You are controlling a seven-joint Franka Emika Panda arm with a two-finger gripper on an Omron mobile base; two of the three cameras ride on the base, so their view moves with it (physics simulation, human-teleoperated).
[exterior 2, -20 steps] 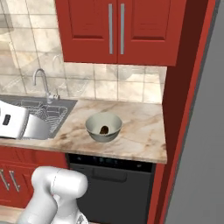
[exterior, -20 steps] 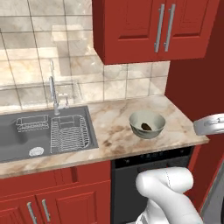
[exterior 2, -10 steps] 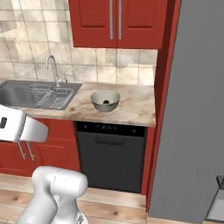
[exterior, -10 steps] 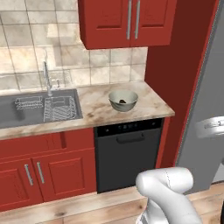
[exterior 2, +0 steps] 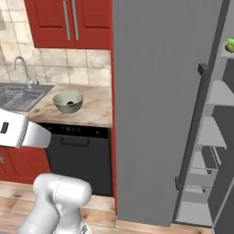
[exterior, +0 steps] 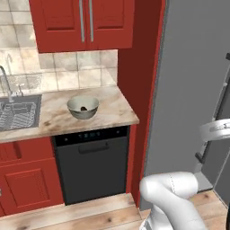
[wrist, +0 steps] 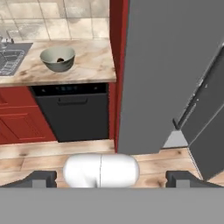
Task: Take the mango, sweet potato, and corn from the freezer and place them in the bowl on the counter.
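The pale bowl [exterior: 83, 108] [exterior 2: 68, 101] [wrist: 57, 59] stands on the marbled counter [exterior: 114, 112], left of the freezer. A dark brown sweet potato [exterior: 84, 108] [exterior 2: 70, 103] [wrist: 60, 60] lies inside it. The tall grey freezer [exterior 2: 155, 100] [exterior: 193, 85] [wrist: 170, 65] stands open, showing grey inner shelves [exterior 2: 215, 132]. One green food item [exterior 2: 230, 45] rests on an upper shelf; I cannot tell whether it is the mango or the corn. My gripper [wrist: 112, 178] is open and empty, held well back from the freezer and above the floor.
The left freezer door [wrist: 205, 127] with its dark bar handle [wrist: 189, 108] is closed. A black appliance front [exterior: 92, 161] sits under the counter. A sink [exterior: 15, 114] with a wire rack and a faucet [exterior 2: 20, 68] lies far left. Wooden floor [wrist: 52, 151] is below.
The base has driven to the right, so the views have swung from the sink and counter to the freezer. The bowl now sits at the left. The gripper has stayed open.
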